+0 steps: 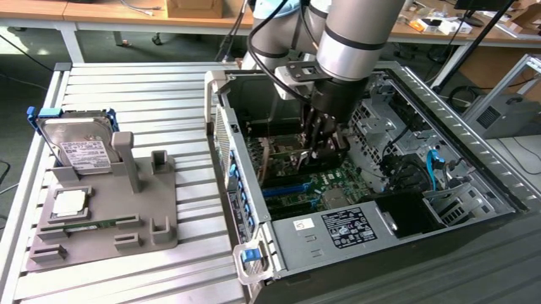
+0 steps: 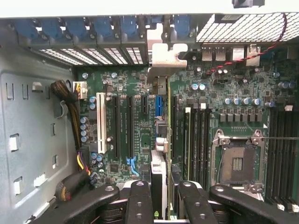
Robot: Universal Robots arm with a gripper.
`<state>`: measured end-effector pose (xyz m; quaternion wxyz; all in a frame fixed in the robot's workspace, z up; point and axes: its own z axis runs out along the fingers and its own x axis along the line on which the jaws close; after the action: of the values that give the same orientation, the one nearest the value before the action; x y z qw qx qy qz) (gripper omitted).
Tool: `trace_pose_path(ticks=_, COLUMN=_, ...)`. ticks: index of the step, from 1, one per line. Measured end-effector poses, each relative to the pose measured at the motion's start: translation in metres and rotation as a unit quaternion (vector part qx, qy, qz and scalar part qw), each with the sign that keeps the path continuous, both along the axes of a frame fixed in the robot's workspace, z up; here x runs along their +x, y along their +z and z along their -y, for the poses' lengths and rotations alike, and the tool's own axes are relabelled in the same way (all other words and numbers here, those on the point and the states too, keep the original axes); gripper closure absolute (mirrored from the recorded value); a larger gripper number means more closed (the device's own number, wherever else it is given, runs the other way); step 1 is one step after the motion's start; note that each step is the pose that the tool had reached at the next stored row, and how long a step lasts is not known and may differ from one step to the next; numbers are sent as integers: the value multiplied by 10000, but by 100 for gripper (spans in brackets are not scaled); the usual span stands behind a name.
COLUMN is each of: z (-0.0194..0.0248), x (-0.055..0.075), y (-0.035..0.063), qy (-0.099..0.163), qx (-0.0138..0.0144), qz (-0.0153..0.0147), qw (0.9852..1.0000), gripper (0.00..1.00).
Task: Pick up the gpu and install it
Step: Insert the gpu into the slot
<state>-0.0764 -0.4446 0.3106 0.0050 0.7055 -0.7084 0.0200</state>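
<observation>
My gripper (image 1: pixel 322 144) reaches down inside the open computer case (image 1: pixel 473 158), over the motherboard. In the wrist view the gpu (image 2: pixel 168 140) shows edge-on as a thin card standing upright over the green motherboard (image 2: pixel 140 140). Its silver bracket (image 2: pixel 164 55) is still short of the rear slot openings of the case. My gripper (image 2: pixel 163 189) is shut on the gpu, with one black finger (image 2: pixel 140 200) on each side of the card. The card runs right beside a short blue slot (image 2: pixel 159 105). I cannot tell whether its lower edge sits in a slot.
Left of the case in the exterior view, a grey fixture (image 1: pixel 156 218) carries a hard drive (image 1: pixel 80 144) in a blue frame and a square silver chip (image 1: pixel 70 201). Inside the case are a white slot (image 2: pixel 101 123), an empty processor socket (image 2: pixel 238 163) and a cable bundle (image 2: pixel 70 105).
</observation>
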Motion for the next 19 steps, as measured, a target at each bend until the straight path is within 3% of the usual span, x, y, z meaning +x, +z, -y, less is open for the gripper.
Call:
trace_pose_path(ticks=6, z=0, x=-61, y=-23, qy=0, qx=0, qz=0, qw=10000, gripper=73)
trace_pose_path(ticks=12, z=0, x=-69, y=-127, qy=-1, qx=1, qz=1, qw=10000, gripper=73)
trace_pose_path(ticks=19, z=7, x=-103, y=-180, qy=-51, qx=0, qz=0, qw=10000, gripper=73)
